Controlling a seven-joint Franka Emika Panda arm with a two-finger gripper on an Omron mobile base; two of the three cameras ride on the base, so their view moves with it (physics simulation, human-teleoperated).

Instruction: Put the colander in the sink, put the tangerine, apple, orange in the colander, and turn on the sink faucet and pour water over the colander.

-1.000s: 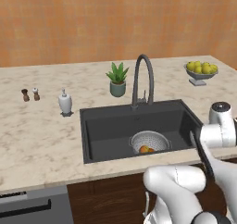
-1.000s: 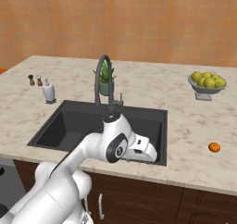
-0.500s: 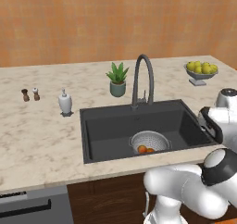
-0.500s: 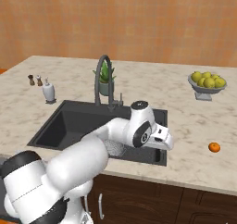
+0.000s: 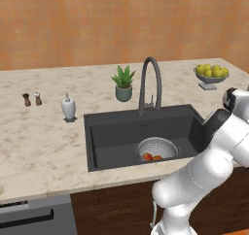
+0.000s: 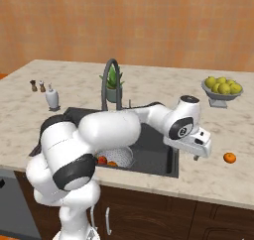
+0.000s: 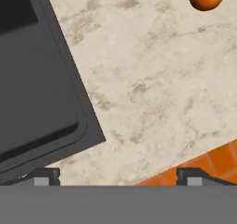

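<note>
Pincer (image 7: 118,174): empty, its two dark tips set wide apart at the bottom of the hand view; in the right base view it hangs over the bare worktop just right of the sink's near right corner.
Worktop (image 5: 44,146): beige marbled stone, carrying everything here.
Sink (image 5: 116,137): dark charcoal basin sunk in the middle of the worktop; its right rim crosses the left side of the hand view.
Colander (image 5: 156,147): silver-grey pierced bowl standing upright in the sink's near right part, rim up.
Fruit in the colander: two pieces lie side by side at its bottom, a reddish one, the apple (image 5: 147,157), on the left, and a more orange one (image 5: 157,158) touching it on the right; I cannot tell which citrus the second is.
Fruit on the worktop: one round orange citrus fruit (image 6: 229,157) sits alone right of the sink, near the front edge and well apart from the colander; it shows at the top right of the hand view, beyond the pincer.
Sink faucet (image 5: 151,83): dark gooseneck at the far rim of the sink, spout arching toward the basin; no water visible.
Potted plant (image 5: 123,83): just left of the faucet, at the far side.
Soap bottle (image 5: 68,108): white, left of the sink.
Shakers (image 5: 32,99): two small brown ones, far left.
Fruit bowl (image 5: 211,76): grey, footed, filled with yellow lemons, far right.
</note>
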